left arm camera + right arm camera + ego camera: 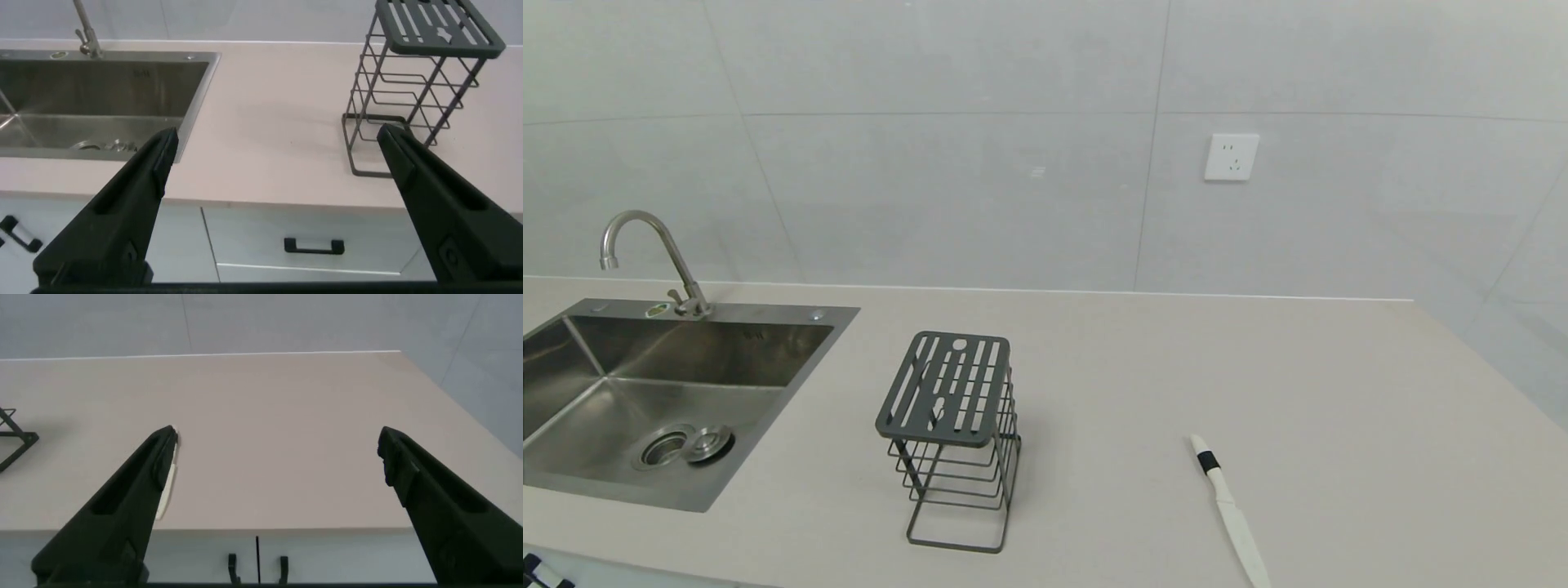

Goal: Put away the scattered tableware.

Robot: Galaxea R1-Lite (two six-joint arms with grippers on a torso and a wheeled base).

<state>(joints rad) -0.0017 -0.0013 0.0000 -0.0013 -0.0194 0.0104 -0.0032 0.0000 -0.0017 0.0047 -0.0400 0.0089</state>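
1 knife (1229,510) near the counter (1339,367) edge, well apart from the rack (947,433), left and right jaws apart

The sink (727,351) is set left of the rack (947,437), while the knife (1229,510) is laid on the counter (1176,367) to its right, farther forward.

Bright, even light; soft, faint shadows.

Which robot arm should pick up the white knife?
Probably the right. The knife lies on the counter on the right side of the rack, close in front of the open right gripper. The open left gripper faces the sink and rack, farther from it.
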